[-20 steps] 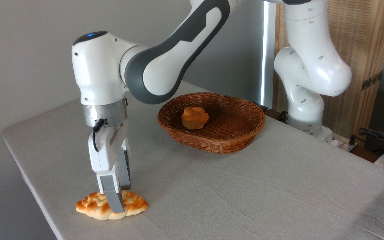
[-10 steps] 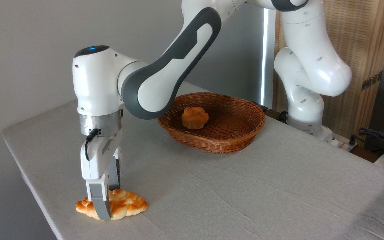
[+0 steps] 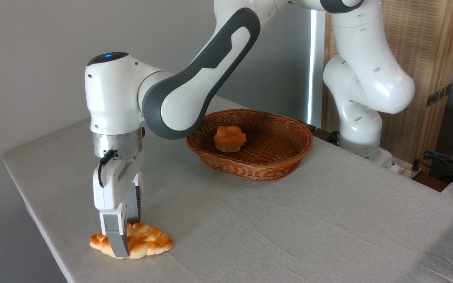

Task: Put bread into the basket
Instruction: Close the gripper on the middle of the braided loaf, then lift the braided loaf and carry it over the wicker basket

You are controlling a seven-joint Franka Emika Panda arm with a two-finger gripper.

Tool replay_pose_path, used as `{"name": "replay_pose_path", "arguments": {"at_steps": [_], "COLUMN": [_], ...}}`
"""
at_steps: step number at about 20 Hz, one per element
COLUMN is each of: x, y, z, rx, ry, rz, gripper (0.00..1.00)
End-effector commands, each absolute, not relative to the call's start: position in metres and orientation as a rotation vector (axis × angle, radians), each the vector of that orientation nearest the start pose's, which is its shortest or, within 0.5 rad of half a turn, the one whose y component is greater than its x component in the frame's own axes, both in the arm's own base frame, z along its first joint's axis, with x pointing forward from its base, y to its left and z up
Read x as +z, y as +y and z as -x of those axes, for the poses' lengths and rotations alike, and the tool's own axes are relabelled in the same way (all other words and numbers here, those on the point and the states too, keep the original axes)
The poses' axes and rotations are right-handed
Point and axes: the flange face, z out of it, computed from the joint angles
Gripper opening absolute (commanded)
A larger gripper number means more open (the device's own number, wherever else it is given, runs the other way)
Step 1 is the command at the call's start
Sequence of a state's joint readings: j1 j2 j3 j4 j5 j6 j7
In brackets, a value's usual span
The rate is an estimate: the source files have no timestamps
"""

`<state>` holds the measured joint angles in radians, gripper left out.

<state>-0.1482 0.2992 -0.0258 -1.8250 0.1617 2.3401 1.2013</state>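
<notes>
The bread (image 3: 150, 243), a flat braided loaf in cream and golden-orange, lies near the table's front left corner. My gripper (image 3: 125, 238) points straight down over its left half. The near grey finger (image 3: 114, 237) covers the loaf's front side and the far finger stands behind it, so the jaws are open around the loaf. The bread still looks to be resting on the cloth. The basket (image 3: 250, 169), oval reddish-brown wicker, sits at the back middle of the table, well to the right of the gripper.
A small round orange-brown bun (image 3: 229, 138) sits inside the basket's left half. The table's left edge (image 3: 34, 220) runs close beside the loaf. The arm's white base (image 3: 360, 129) stands behind the basket at the right, with cables (image 3: 446, 161) at the far right.
The gripper shifted left along the loaf and came down around it, then rose very slightly. The loaf's right end has drawn in a little.
</notes>
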Motion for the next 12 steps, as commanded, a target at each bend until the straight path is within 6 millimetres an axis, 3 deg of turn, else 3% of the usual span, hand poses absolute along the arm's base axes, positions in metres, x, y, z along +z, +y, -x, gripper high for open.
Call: {"name": "replay_pose_path", "arguments": {"at_steps": [1,5,7,8,9,12], "x": [0.397,0.398,0.410,0.425,0.436,0.508], "y": [-0.113,-0.113,-0.113,-0.116,-0.119,-0.115], "z": [-0.642,-0.642,-0.640,-0.638,-0.635,-0.593], "rx": [-0.210,-0.211,-0.231,-0.258,-0.270,-0.159], "ry": [1.981,1.980,1.971,1.953,1.950,1.876], "rz": [2.129,2.128,2.123,2.124,2.119,2.250], "gripper": [0.18,0.18,0.22,0.36,0.36,0.27]}}
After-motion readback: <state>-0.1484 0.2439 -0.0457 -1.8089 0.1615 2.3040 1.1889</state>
